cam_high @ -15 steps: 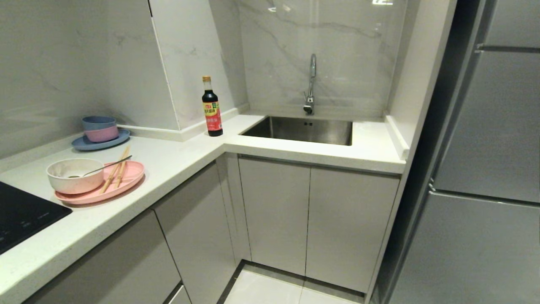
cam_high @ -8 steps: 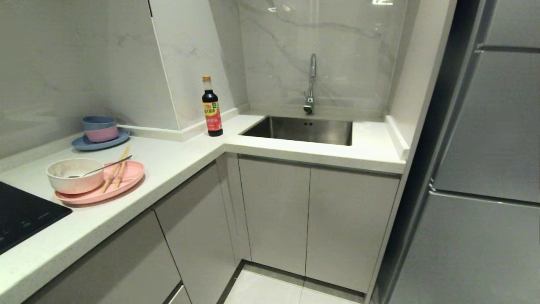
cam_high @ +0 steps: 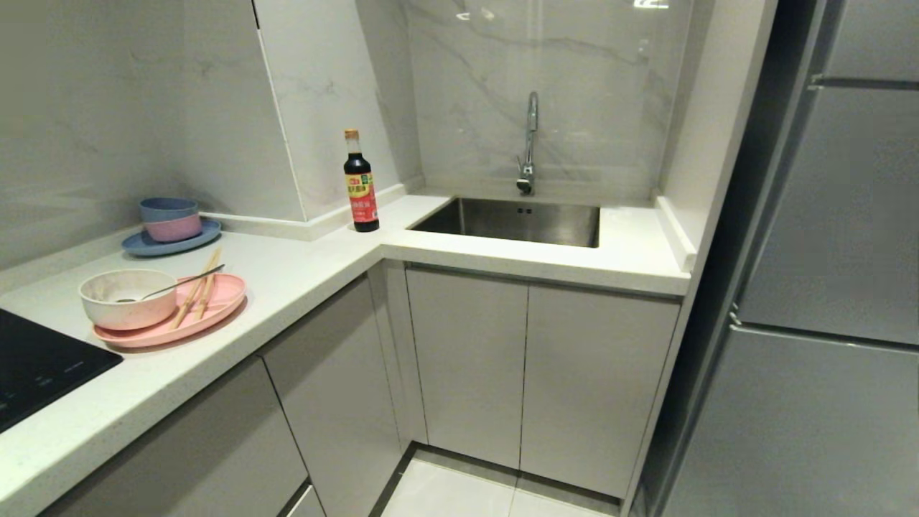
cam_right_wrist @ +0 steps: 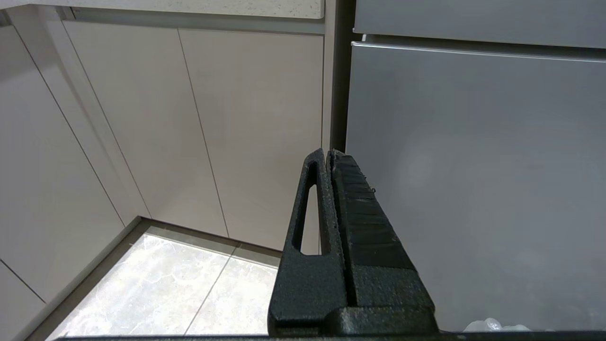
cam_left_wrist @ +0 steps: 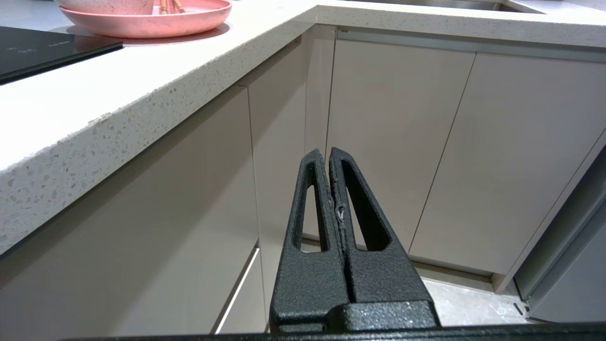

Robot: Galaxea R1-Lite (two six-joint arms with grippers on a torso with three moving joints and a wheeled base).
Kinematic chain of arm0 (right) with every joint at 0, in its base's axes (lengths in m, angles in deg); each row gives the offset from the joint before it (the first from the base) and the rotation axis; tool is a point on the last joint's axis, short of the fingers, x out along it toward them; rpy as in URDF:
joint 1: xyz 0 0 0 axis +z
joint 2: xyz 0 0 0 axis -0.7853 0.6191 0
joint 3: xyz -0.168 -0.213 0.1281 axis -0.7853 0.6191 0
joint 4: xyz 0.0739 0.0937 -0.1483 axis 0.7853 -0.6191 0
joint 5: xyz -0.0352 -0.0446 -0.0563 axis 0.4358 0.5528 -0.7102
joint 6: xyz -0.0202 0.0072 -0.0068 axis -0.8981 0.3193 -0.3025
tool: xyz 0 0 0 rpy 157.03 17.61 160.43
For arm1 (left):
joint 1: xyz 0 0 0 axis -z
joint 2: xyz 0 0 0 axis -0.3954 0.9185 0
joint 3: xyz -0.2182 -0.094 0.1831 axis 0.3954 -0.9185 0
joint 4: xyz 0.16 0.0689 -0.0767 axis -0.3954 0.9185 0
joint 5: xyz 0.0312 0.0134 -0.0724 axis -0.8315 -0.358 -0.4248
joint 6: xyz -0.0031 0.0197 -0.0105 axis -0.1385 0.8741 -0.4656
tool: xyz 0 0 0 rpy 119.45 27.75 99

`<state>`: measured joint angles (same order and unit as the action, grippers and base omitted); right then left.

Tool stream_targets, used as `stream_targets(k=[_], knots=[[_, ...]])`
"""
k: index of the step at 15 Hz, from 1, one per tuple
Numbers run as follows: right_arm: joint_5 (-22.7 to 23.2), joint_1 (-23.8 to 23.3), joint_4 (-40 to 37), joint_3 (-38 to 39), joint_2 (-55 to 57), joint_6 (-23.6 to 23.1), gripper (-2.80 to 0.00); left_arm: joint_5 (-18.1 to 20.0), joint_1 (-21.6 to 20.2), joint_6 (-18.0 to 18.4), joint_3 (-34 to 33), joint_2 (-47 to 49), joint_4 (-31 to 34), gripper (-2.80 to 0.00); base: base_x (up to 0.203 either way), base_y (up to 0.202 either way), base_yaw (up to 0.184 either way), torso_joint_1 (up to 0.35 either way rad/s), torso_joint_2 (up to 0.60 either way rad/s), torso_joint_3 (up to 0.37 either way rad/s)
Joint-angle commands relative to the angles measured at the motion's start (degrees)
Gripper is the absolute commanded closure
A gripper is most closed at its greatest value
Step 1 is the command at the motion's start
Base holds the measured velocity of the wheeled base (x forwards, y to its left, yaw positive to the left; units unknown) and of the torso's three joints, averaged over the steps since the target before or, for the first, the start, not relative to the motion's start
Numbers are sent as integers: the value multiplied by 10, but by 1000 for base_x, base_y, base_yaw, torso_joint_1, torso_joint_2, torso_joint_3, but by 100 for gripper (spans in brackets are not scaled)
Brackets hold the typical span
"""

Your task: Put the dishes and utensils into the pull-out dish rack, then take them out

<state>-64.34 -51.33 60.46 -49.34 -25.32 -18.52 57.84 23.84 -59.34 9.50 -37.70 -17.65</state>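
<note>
On the counter at the left lies a pale-pink oval plate (cam_high: 215,305) (cam_left_wrist: 189,19). A cream-white bowl (cam_high: 126,298) stands on it, with a slim silver spoon (cam_high: 179,284) resting in the bowl. A pair of wooden chopsticks (cam_high: 197,289) lies across the plate. The pull-out dish rack is out of view; all cabinet fronts are closed. My left gripper (cam_left_wrist: 327,154) hangs shut and empty below the counter edge, facing the corner cabinets. My right gripper (cam_right_wrist: 329,155) is also shut and empty, low down by the fridge. Neither arm shows in the head view.
Blue and pink stacked bowls (cam_high: 170,217) sit on a blue plate (cam_high: 194,240) further back. A black hob (cam_high: 36,366) is at the near left. A soy sauce bottle (cam_high: 360,183) stands at the counter corner beside the sink (cam_high: 517,219) with its tap. A grey fridge (cam_high: 826,287) fills the right.
</note>
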Motion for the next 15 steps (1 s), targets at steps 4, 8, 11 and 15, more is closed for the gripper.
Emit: stream_targets(k=[4,8,11,15], knots=[[0,0,0,0,0,0,0,0,0,0,-1,1,0,0,0,0,0,0,0,0],[0,0,0,0,0,0,0,0,0,0,-1,1,0,0,0,0,0,0,0,0],[1,0,0,0,0,0,0,0,0,0,-1,1,0,0,0,0,0,0,0,0],[0,0,0,0,0,1,0,0,0,0,-1,1,0,0,0,0,0,0,0,0]])
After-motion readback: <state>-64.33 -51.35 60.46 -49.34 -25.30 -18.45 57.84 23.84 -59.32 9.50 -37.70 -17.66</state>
